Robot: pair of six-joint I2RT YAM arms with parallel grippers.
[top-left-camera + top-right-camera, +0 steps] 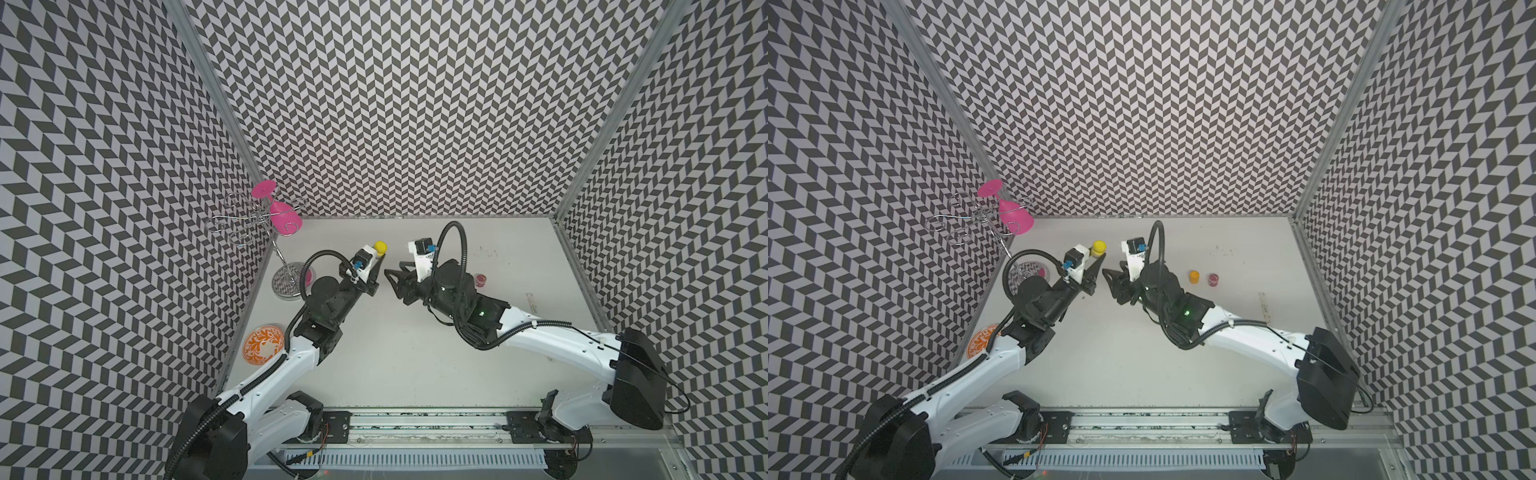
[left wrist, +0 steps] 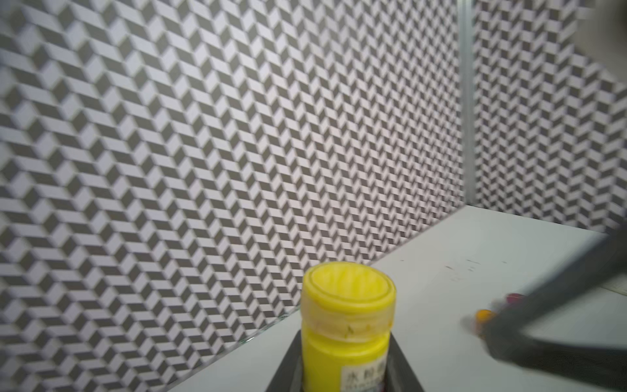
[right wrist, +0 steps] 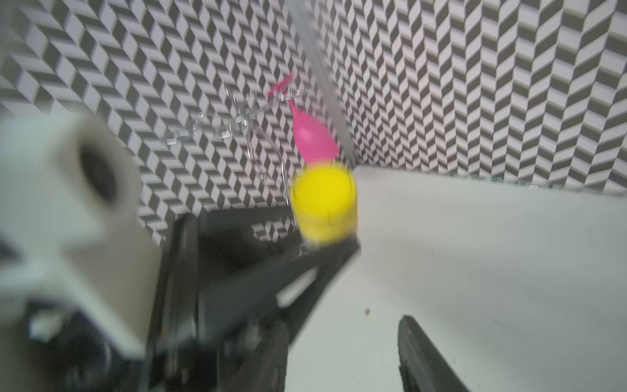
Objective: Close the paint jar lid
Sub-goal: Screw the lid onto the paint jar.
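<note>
Black left gripper (image 2: 344, 339) clamps the small yellow plastic paint jar (image 2: 346, 342) between its fingers, yellow lid (image 2: 349, 285) sitting on top; facing it nearby, the black right gripper (image 1: 393, 284) stands parted, empty.

The left arm (image 1: 301, 357) and the right arm (image 1: 552, 336) are built alike: glossy white shells dotted with small dark screws, joined by matte black joint housings. The jaws are black and triangular, with open truss cut-outs. Just behind the jaws of each arm sits a white camera bracket (image 1: 365, 258) carrying a black box with a blue plug (image 1: 356, 264). A black ribbed cable hose (image 1: 459, 235) arcs back from each bracket. Further back from the right jaws glows a small green light (image 1: 482, 313). Farthest from the jaws, bulky black covers (image 1: 640, 386) cap both elbows.
</note>
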